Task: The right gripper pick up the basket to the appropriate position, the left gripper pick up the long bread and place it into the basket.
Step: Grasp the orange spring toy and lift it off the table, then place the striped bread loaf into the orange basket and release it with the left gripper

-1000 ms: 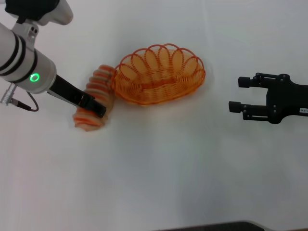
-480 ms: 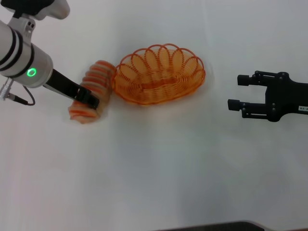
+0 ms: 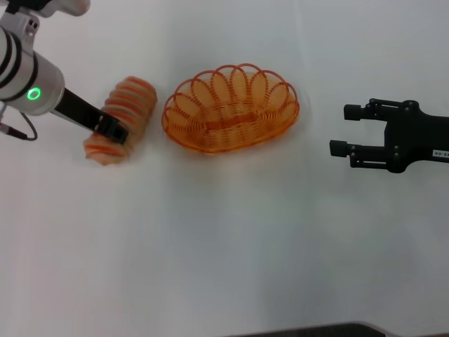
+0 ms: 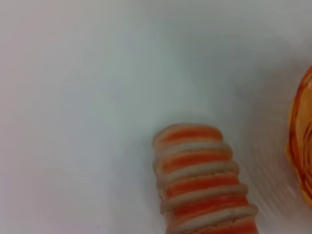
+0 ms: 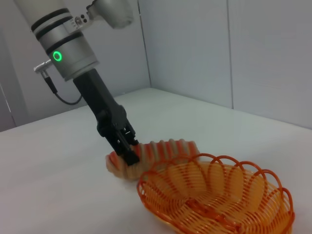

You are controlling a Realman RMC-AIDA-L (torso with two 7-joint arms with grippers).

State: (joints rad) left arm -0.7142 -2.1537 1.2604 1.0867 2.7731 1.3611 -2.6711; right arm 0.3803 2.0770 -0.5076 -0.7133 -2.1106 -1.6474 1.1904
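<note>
Two arms: one at each side of the white table (image 3: 224, 253), both in the head view
Left arm: comes in from the far left corner, silver with a green-lit ring, its long black body slanting down and inward toward the bread
Left gripper (image 3: 112, 131): closed across the long bread (image 3: 121, 119), the black fingers clamped over the near half of the loaf; in the right wrist view the gripper (image 5: 127, 150) points steeply down onto the loaf's end
Long bread: lies slanted, one end toward the robot and the other toward the far side, just beside the left end of the basket (image 3: 230, 107) with a narrow gap between them; whether it rests on the table or is lifted a little, I cannot tell
Left wrist view: shows the ridged loaf (image 4: 200, 175) running away from the camera, with a piece of the basket rim (image 4: 300, 146) at the picture's edge
Basket: sits upright on the table a little beyond the middle, with nothing in it; in the right wrist view it (image 5: 214, 195) stands in front of the bread (image 5: 161, 151)
Right arm: reaches in level from the right edge, well apart from the basket
Right gripper (image 3: 339, 130): fingers spread wide and pointing toward the basket, holding nothing
</note>
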